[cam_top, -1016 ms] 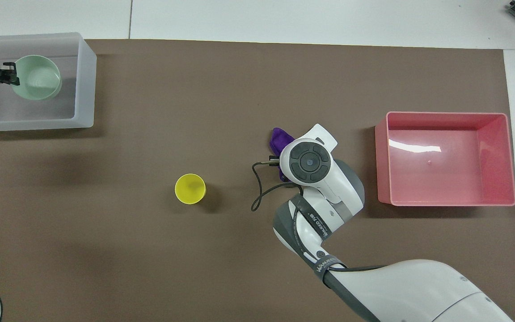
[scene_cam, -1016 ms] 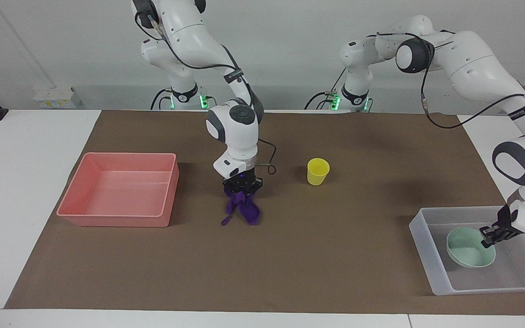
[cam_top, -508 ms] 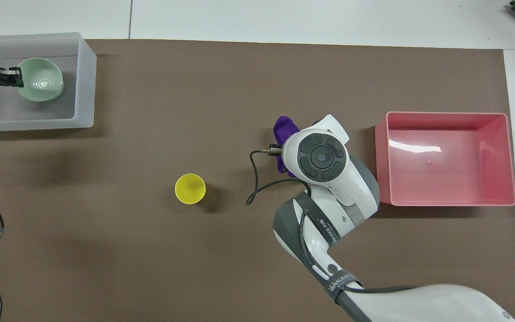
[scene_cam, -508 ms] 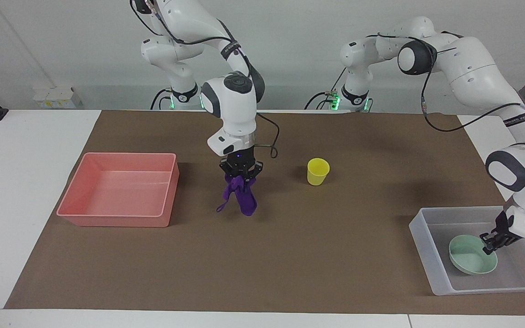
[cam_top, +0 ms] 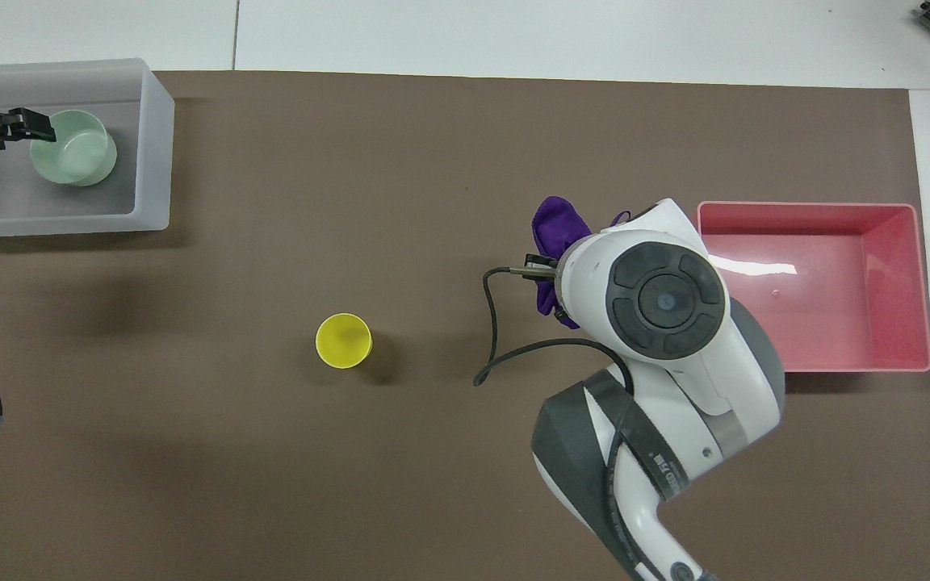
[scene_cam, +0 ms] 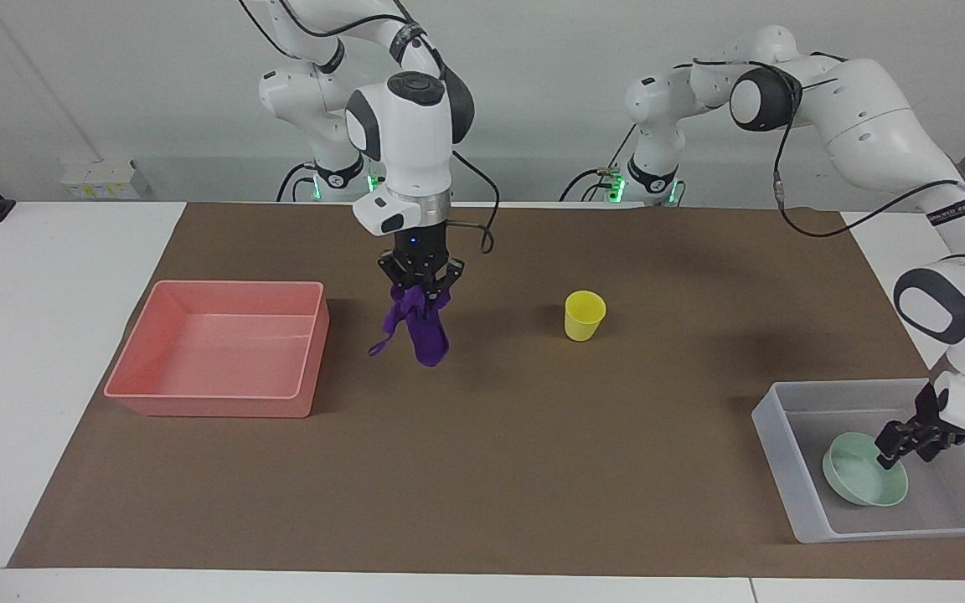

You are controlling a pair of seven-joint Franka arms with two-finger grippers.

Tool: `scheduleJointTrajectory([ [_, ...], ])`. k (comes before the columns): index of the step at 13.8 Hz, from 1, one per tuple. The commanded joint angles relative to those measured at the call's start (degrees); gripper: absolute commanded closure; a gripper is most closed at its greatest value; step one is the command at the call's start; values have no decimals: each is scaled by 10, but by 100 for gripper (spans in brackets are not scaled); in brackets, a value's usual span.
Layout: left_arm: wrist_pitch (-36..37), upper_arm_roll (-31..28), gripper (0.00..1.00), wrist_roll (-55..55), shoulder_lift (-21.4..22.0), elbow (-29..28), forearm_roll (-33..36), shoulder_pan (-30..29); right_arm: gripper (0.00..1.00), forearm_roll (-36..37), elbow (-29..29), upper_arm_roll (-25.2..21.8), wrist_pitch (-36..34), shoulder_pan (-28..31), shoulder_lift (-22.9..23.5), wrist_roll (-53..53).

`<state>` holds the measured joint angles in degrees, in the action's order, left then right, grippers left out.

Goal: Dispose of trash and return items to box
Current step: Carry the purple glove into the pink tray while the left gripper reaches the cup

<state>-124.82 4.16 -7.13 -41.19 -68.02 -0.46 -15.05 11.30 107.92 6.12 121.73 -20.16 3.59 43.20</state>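
Note:
The trash, a purple cloth with a thin loop string, hangs in the air from my right gripper, which is shut on its top. It hangs over the brown mat, between the pink bin and the yellow cup. The cup stands upright mid-table. The mint-green bowl lies inside the translucent box. My left gripper is open just over the bowl's rim, holding nothing.
The pink bin sits at the right arm's end of the table with nothing in it. In the overhead view my right arm's wrist overlaps the bin's near corner. A brown mat covers the table.
My right gripper has lifted the purple cloth off the mat and carried it toward the pink bin. My left gripper has opened.

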Motion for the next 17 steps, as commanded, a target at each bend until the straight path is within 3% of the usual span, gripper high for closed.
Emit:
scheduleJointTrajectory([
  [1,20,-6,0,-6,88,-80,0,20,100,-8,8,4,-24,21,-25,-28],
  [7,23,-6,0,8,310,-317,-1,104,100,-12,8,2,-47,72,-45,-104],
  [9,23,-5,0,54,362,-373,-1,137,100,-32,9,1,-52,98,-46,-146],
  [12,24,-5,0,116,408,-424,-1,203,100,-45,18,2,-49,154,-46,-236],
  [17,10,-4,0,132,432,-505,-1,292,100,-72,47,1,-27,250,-44,-388],
])
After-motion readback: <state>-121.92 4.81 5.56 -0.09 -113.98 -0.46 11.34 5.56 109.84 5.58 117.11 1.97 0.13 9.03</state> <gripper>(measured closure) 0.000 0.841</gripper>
